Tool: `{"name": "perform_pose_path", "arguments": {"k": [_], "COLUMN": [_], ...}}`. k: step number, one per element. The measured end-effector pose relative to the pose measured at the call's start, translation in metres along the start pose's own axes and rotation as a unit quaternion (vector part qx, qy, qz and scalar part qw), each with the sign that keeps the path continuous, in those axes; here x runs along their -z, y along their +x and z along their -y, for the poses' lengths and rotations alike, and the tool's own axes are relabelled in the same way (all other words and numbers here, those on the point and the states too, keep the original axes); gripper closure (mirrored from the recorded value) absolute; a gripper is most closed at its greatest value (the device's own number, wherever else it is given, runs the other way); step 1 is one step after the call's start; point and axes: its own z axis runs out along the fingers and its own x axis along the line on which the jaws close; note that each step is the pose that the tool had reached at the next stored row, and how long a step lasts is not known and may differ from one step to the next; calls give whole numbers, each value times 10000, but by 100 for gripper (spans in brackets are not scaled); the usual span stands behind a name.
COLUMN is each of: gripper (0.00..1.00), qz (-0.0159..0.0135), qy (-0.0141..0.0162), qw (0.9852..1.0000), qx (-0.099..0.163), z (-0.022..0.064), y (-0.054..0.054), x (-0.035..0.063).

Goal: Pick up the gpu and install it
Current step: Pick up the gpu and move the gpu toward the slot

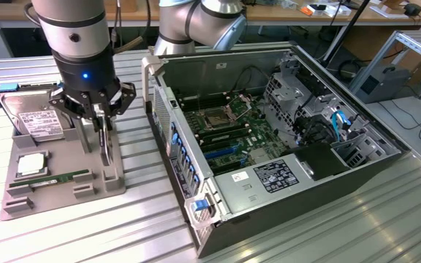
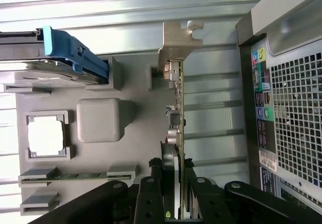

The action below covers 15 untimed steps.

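Black fingers of the hand sit closest, closed partway onto the gpu; one finger on each face of the thin card, which runs out from the hand to its silver bracket. Card stands on edge, upright, directly under the hand, over the gray tray; cannot tell whether its lower edge is clear of the tray's slots.

Judgement: step in hand is the pick. A straight vertical pull with no twist would suit, since the tray's posts flank the card closely near the bracket end; a sideways nudge could jam it or flex it.

Room: hard drive and memory stick lie on the tray to one side of the hand, apart from the card; computer case stands on the other side, its wall near, a strip of bare counter between. Case lies open-topped, board exposed; its upright wall is the edge to mind.
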Motion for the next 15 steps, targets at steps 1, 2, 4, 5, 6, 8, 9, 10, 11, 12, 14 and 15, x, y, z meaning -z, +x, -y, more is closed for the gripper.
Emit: {"name": "perform_pose_path", "arguments": {"k": [1,2,4,5,6,8,9,10,11,12,14,15], "gripper": [73,73,73,73,73,73,73,73,73,73,73,73], "qz": [0,0,0,0,0,0,0,0,0,0,0,0], "qy": [0,0,0,0,0,0,0,0,0,0,0,0], "qw": [10000,10000,10000,10000,10000,10000,10000,10000,10000,10000,10000,10000], "qx": [0,0,0,0,0,0,0,0,0,0,0,0], "z": [-1,-1,-2,-2,-3,-5,-5,-6,-7,-7,-8,-9], "y": [0,0,-1,-1,-2,-3,-3,-4,-4,-4,-5,-5], "x": [12,24,48,62,75,121,133,152,167,179,203,224]}}
